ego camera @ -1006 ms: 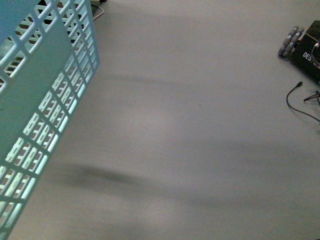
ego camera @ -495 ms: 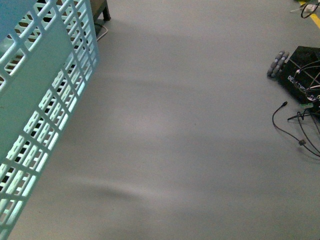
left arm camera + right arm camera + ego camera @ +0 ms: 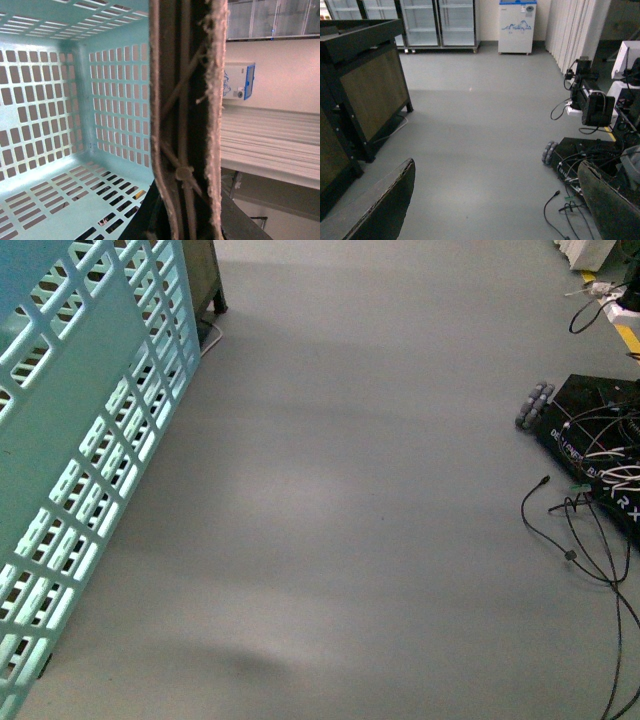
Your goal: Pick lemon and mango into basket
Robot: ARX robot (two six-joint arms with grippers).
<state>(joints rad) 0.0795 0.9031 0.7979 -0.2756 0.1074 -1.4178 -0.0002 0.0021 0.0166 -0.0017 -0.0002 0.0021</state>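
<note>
Heads up: neither the lemon nor the mango shows up in any camera right now. So you can't say which way they lie from either tool, and the way the mango's long side points is anyone's guess.

What you do have is the basket [image 3: 90, 440]. It fills the left edge of the front view, on the left arm's side, with its slotted wall leaning over the grey floor [image 3: 380, 490]. It looks like it's hanging off the floor rather than sitting flat, but that's my read. The left wrist camera looks across into it, and I see no fruit inside.

The brown handle [image 3: 185, 100] runs lengthwise right across that camera, very close. It passes between the dark bits of the left tool [image 3: 187, 222]. That tool is clamped on it.

Your right tool [image 3: 496, 167] is spread wide with nothing in it, over bare floor. A dark cabinet [image 3: 365, 90] sits off to one side and a black cart with loose cables [image 3: 600, 440] to the other.

So the right arm looks like the free one for picking. You'll need the fruit in view before you can line anything up.
</note>
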